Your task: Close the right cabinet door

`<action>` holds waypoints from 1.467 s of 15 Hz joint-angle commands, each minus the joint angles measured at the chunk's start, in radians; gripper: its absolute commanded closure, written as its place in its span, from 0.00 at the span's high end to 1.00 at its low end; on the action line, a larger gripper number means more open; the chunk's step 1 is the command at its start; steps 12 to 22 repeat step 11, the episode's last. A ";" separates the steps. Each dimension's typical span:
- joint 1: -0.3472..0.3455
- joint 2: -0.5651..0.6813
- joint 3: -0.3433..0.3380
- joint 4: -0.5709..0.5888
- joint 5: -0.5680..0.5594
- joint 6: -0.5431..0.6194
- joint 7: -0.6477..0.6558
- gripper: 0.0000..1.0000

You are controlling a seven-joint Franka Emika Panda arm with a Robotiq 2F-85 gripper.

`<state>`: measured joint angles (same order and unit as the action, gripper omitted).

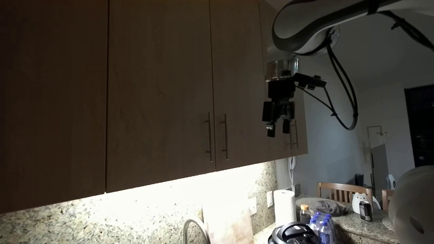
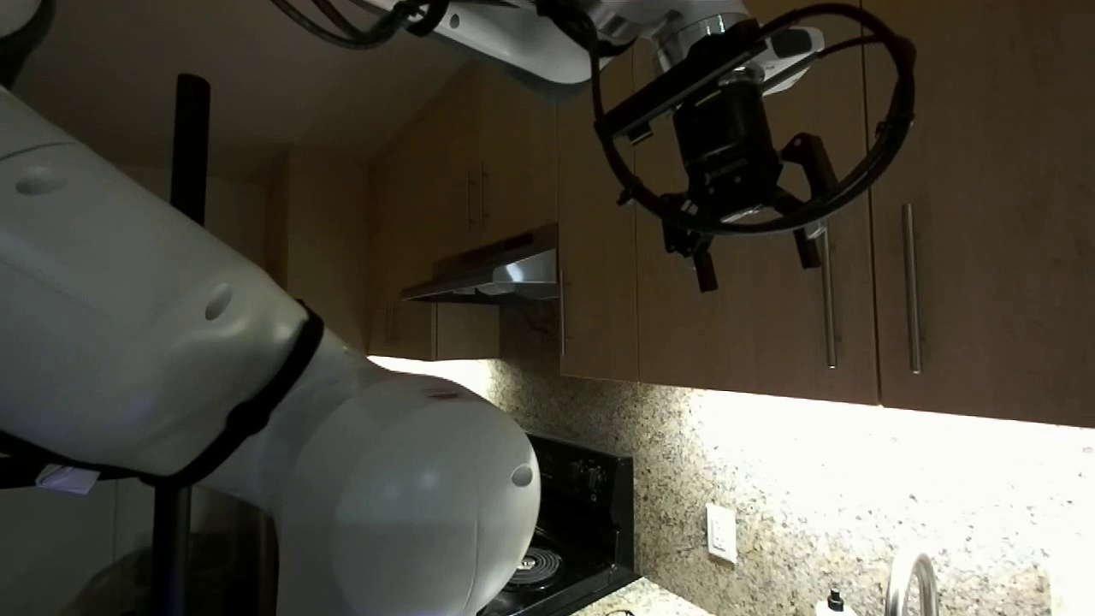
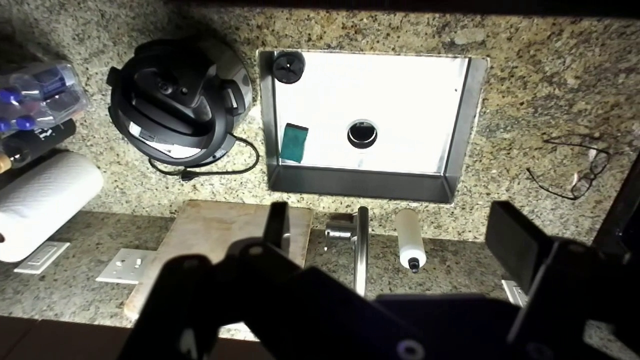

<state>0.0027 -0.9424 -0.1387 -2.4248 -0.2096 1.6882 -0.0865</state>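
Observation:
The right cabinet door [image 1: 239, 84] is a tall flat brown wooden panel with a thin vertical bar handle [image 1: 226, 136] near its lower left edge. It also shows in an exterior view [image 2: 992, 214], with its handle [image 2: 913, 291]. It looks shut, in line with the matching door [image 1: 159, 84] to its left; its inner face does not show. My gripper [image 1: 278, 129] points down in front of the cabinets, apart from the doors. It also shows in an exterior view [image 2: 757, 265]. In the wrist view its fingers [image 3: 392, 220] are wide apart with nothing between them.
Below are a sink [image 3: 470, 125], a faucet [image 3: 361, 245], a soap bottle [image 3: 410, 240], a cutting board [image 3: 215, 225], a black pressure cooker [image 3: 175, 110] and a paper towel roll [image 3: 50, 195]. A range hood [image 2: 488, 265] hangs beyond the cabinets. A black cable loops round the wrist.

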 commanded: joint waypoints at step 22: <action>-0.027 -0.001 -0.003 0.000 0.012 0.001 -0.012 1.00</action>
